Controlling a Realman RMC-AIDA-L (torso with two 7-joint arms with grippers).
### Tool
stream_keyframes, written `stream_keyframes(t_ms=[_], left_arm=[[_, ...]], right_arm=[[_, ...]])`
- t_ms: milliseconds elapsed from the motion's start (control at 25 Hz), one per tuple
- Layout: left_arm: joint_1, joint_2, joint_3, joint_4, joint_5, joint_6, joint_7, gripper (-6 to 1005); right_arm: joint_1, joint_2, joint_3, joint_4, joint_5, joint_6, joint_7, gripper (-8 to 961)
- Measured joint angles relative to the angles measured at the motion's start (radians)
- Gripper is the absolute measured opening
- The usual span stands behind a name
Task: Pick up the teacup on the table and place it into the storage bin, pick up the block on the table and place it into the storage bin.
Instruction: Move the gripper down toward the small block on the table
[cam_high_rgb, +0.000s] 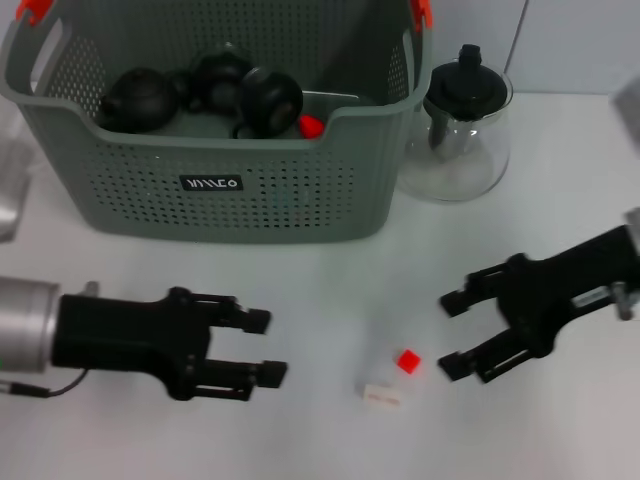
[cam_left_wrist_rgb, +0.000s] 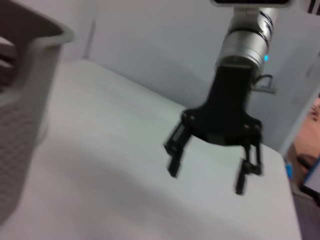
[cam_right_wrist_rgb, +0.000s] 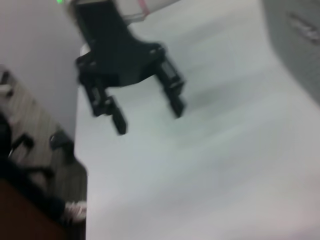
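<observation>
We look down from the head camera on a white surface (cam_high_rgb: 320, 290). At the back stands the storage bin (cam_high_rgb: 215, 190), a grey-green perforated basket with orange clips; inside it lie several dark round pieces that look like small teapots and cups, plus a bit of red. Just beside the bin, on the robot's right, stands a glass teapot (cam_high_rgb: 462, 130) with a black lid.

In front, between the two arms, lie a small red block (cam_high_rgb: 407, 361) and a pale block (cam_high_rgb: 381, 394) close beside it (whether they touch we cannot tell). We see no teacup on the open surface, so the cup step seems done and the block remains.

Our right hand (cam_high_rgb: 449, 333) hovers near the red block with its fingers spread and empty. Our left hand (cam_high_rgb: 264, 347) sits well apart on the other side, half open and empty. Each wrist camera shows the opposite hand: the right hand (cam_left_wrist_rgb: 207, 176) and the left hand (cam_right_wrist_rgb: 147, 116), the first wide open and the second half open, above bare surface.

What could go wrong, in our judgement: the red block is small, so fingers closing slightly off-centre may flick it away or pinch the pale block along with it. A shallow grip could let it slip during the lift. Carrying it bin-ward, the right arm passes near the glass teapot and might knock it.
</observation>
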Motion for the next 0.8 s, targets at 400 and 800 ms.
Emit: stream_keyframes(t_ms=[400,800], left_arm=[[0.049,-0.007,-0.180,-0.076,-0.005,0.052,0.272,866],[0.038,-0.003,-0.193,-0.128,-0.007,0.022,0.282,952]], right_arm=[[0.156,0.094,-0.169,0.010,-0.147,0.111,0.063,916],[0.224,0.101,-0.553,0.031,-0.095,0.300,0.265,915]])
